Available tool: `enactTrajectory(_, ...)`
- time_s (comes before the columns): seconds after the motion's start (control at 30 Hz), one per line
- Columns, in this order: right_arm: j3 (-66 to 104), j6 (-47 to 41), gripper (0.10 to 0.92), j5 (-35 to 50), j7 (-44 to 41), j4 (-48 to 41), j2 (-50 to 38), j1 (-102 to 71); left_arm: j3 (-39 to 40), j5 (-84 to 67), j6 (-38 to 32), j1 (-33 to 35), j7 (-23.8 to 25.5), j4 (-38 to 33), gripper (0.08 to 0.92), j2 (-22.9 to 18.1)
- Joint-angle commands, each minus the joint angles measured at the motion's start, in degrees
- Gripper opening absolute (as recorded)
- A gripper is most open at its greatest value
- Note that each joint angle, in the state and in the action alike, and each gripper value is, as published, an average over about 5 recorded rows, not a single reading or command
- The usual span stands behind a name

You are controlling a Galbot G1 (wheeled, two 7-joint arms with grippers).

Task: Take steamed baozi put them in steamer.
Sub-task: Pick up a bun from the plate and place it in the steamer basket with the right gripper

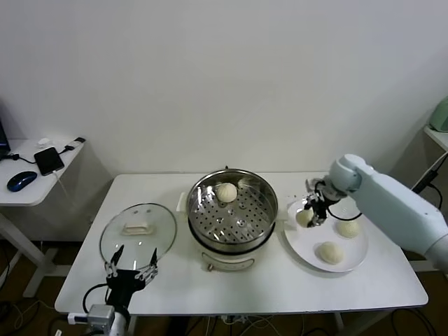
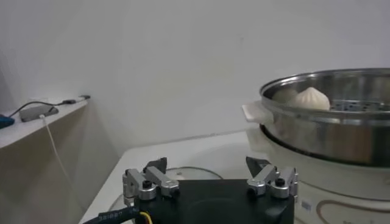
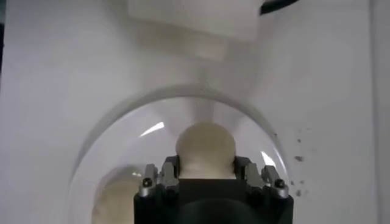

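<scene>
- Progress: one steamed baozi (image 1: 226, 192) rests on the perforated tray inside the steamer (image 1: 260, 228), toward its far side. A pale shape by the far rim may be its reflection or another bun; this cannot be determined.
- Remaining: three buns are at the white plate (image 1: 310, 250), which sits just beside the steamer on the robot's right.
- Right gripper (image 1: 308, 213): positioned over the plate's steamer-side edge, jaws clenched on the third baozi (image 1: 304, 218). The right wrist view shows this bun (image 3: 205, 148) seated between the fingers.
- Whether the gripped bun is clear of the plate cannot be determined.
- Two further buns (image 1: 348, 228) (image 1: 330, 253) lie loose on the plate.
- Left gripper (image 1: 131, 269): idle at the near table edge, next to the glass lid (image 1: 137, 227), jaws fully released and empty.
- Judgement: roughly one quarter complete; the carry to the steamer is next.
</scene>
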Motion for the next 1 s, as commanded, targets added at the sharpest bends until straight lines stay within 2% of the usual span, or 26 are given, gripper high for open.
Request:
enactTrajectory(0.03, -24.0, -5.0, 0.585, 18.5, -1.7, 7.7, -4.4, 29.3, 0.1, 0.6, 0.0, -0.9, -0.2, -0.5, 0.823, 0.1)
enactTrajectory(0.2, -37.3, -9.4, 0.585, 30.4, -2.1, 10.0, 0.9, 43.7, 0.2, 0.7, -0.1, -1.4, -0.8, -1.2, 0.823, 0.5)
enactTrajectory(0.4, -39.9, -15.5, 0.585, 39.4, 0.0, 10.1, 10.7, 45.5, 0.2, 0.2, -0.2, -1.8, -1.0, -1.9, 0.823, 1.0)
enactTrajectory(0.53, -39.0, -17.9, 0.585, 41.0, 1.8, 7.1, 18.8, 42.4, 0.2, -0.2, 0.0, -2.0, -1.0, -1.7, 0.823, 1.3)
enactTrajectory(0.77, -37.1, -20.1, 0.585, 41.3, 4.2, -3.1, 34.4, 34.1, -0.4, -1.3, 0.3, -2.3, -1.1, -1.0, 0.823, 1.4)
enactTrajectory(1.0, -37.9, -21.1, 0.585, 40.0, 5.0, -11.0, 42.6, 28.5, 0.0, -2.7, 1.0, -3.2, -1.0, -0.3, 0.823, 1.5)
